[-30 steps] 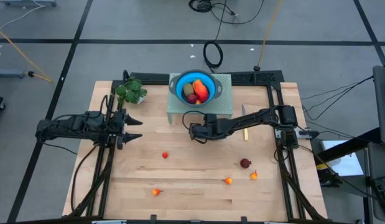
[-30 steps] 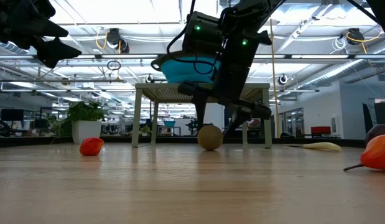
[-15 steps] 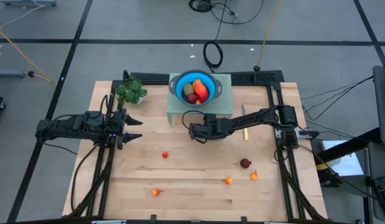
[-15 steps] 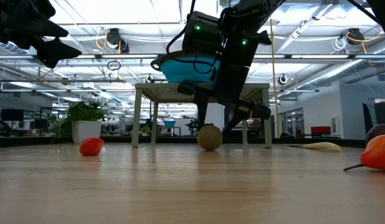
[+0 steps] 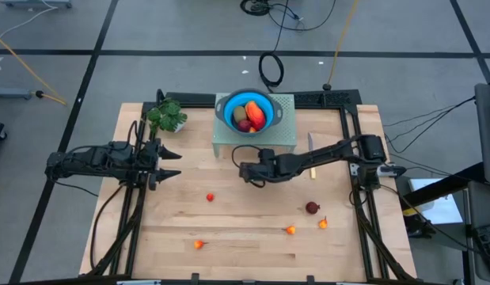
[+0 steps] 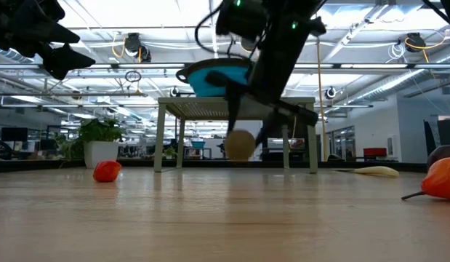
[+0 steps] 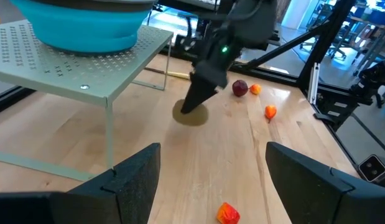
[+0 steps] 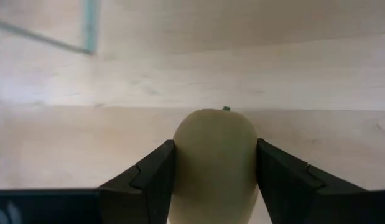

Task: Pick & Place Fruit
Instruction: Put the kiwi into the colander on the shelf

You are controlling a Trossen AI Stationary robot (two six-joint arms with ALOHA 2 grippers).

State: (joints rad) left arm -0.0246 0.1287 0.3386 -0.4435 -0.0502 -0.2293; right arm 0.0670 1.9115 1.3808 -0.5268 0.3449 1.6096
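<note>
We see the right gripper [image 5: 246, 172] at the centre of the high view, just below the pale perforated stand [image 5: 282, 134], its fingers [image 8: 152, 180] pinching a brown kiwi [image 8: 214, 158] from both sides. In the low view that kiwi [image 6: 240, 144] hangs clear of the wooden table [image 6: 210, 218], in the middle of the frame under the stand's top. The left gripper [image 5: 172, 165] waits at the left of the high view with its fingers spread and nothing between them.

On the stand sits a blue bowl [image 5: 226, 107], upper centre, already holding several pieces of fruit: a second brown kiwi [image 5: 239, 114], a long orange-red piece [image 5: 255, 115] and a dark red piece [image 5: 244, 125]. Loose on the table, lower in the frame, lie a dark red round fruit [image 5: 311, 208], and tiny orange-red ones at lower right [image 5: 322, 224], lower centre [image 5: 290, 230], centre [image 5: 210, 197] and lower left [image 5: 199, 245]. A green leafy bunch [image 5: 167, 115] rests at the upper left of the table, and a yellow-handled knife [image 5: 313, 168] lies under the right arm
</note>
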